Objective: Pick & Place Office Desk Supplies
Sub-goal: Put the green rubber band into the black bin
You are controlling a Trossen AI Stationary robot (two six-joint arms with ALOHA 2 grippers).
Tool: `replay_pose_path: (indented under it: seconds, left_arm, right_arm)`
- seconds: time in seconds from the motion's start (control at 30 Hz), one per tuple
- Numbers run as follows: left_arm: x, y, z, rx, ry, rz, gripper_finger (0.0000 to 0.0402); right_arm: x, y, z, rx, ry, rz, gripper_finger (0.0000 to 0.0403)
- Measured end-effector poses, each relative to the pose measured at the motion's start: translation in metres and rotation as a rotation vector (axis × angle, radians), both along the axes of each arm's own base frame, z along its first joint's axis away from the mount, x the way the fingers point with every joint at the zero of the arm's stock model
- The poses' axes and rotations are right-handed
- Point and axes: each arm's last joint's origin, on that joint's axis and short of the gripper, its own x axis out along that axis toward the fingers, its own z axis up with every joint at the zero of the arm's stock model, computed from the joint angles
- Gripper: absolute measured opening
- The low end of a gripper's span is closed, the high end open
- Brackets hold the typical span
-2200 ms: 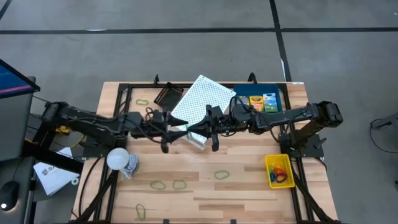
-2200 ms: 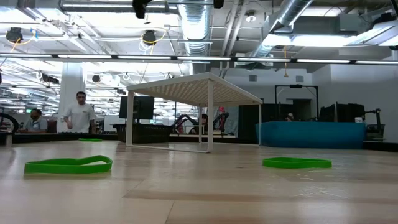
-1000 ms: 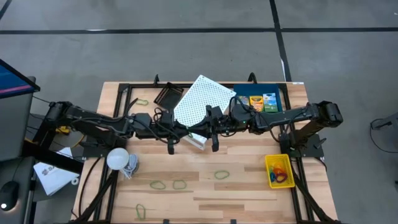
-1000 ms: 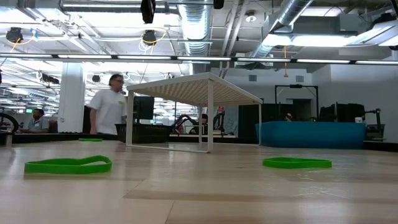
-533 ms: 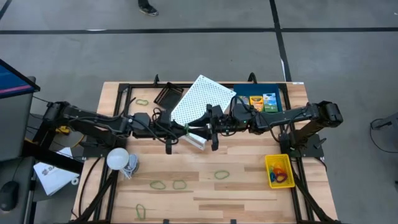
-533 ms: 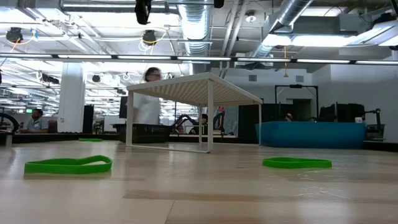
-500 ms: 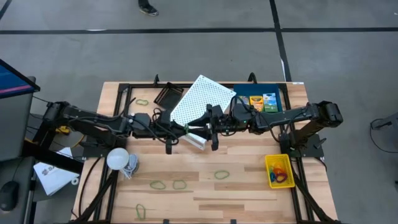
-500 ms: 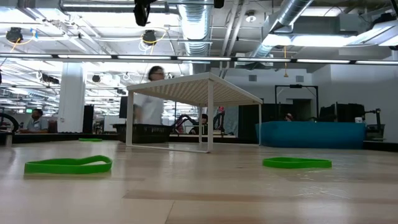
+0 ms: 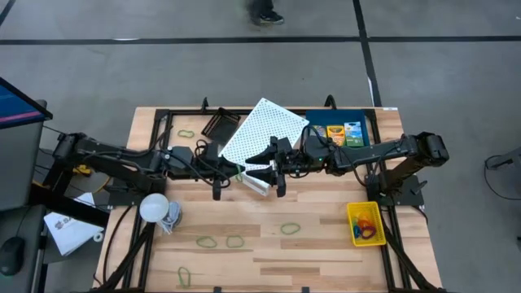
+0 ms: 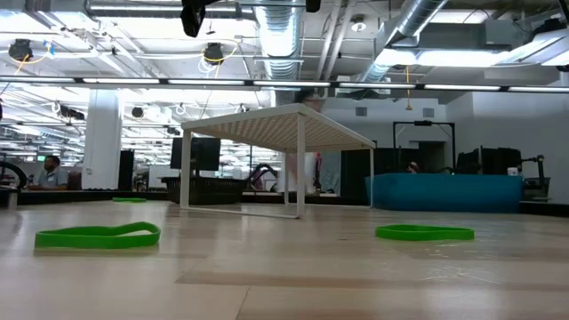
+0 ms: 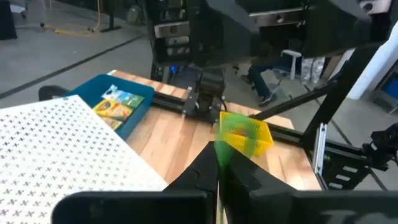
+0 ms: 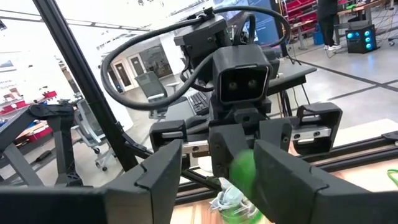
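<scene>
High over the table's middle my two grippers meet tip to tip. My left gripper point(image 9: 237, 170) is shut on a green rubber band point(image 9: 242, 168), which shows as a green blur at its fingertips point(image 11: 222, 151). My right gripper point(image 9: 259, 164) faces it, open. Its two fingers stand on either side of the green band point(image 12: 241, 167) without holding it. Under both grippers stands a white perforated riser point(image 9: 264, 130) on thin legs point(image 10: 300, 169). Behind it lie the blue tray point(image 9: 365, 124) with crayon packs point(image 9: 344, 133) and the black tray point(image 9: 218, 124). My left gripper pinches the green rubber band's near end point(image 11: 222, 155) between its two shut fingertips. The fingers come in about level from the table's left. The band is lifted clear, well above the table, and sticks out beyond the fingertips toward my right gripper.
Several green bands lie flat on the wood near the front point(image 9: 207, 241) point(image 9: 291, 229) point(image 10: 98, 236) point(image 10: 424, 232). A yellow tray point(image 9: 365, 222) holding bands sits at the front right. A white bulb-like object point(image 9: 154, 207) lies at the left.
My right gripper has opened and let go of the green band, and has stayed where it was. My left gripper has closed on the band and has come down a little. A person has walked across the room beyond the table.
</scene>
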Motion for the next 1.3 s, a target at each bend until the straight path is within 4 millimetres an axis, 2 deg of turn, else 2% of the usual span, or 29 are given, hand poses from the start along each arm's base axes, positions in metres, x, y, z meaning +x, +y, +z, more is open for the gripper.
replay_pose_path:
  seconds: [0.37,0.6,0.7,0.9,1.07,1.17,1.3]
  left_arm:
    - [-0.018,0.004,0.008,0.015,0.011,0.055,0.0000]
    - [-0.051,0.024,0.008,0.066,0.190,0.385,0.0000]
    - [-0.059,0.040,0.018,0.087,0.225,0.515,0.0000]
    - [-0.059,0.092,0.054,0.143,0.235,0.661,0.0000]
    - [-0.049,0.156,0.080,0.140,0.270,0.687,0.0000]
    - [-0.043,0.201,0.077,0.077,0.315,0.693,0.0000]
    - [-0.037,0.253,0.049,-0.056,0.389,0.692,0.0000]
  right_arm:
    - [0.000,0.000,-0.001,0.007,0.007,0.000,0.0193]
    - [0.000,0.000,-0.003,0.013,0.031,0.000,0.0193]
    - [0.000,0.000,-0.003,0.013,0.036,0.000,0.0193]
    - [0.000,-0.005,-0.006,0.012,0.062,-0.013,0.0193]
    - [0.001,-0.006,-0.007,0.011,0.071,-0.017,0.0193]
    - [0.001,-0.008,-0.007,0.016,0.075,-0.023,0.0193]
    - [0.001,-0.011,-0.008,0.032,0.082,-0.029,0.0193]
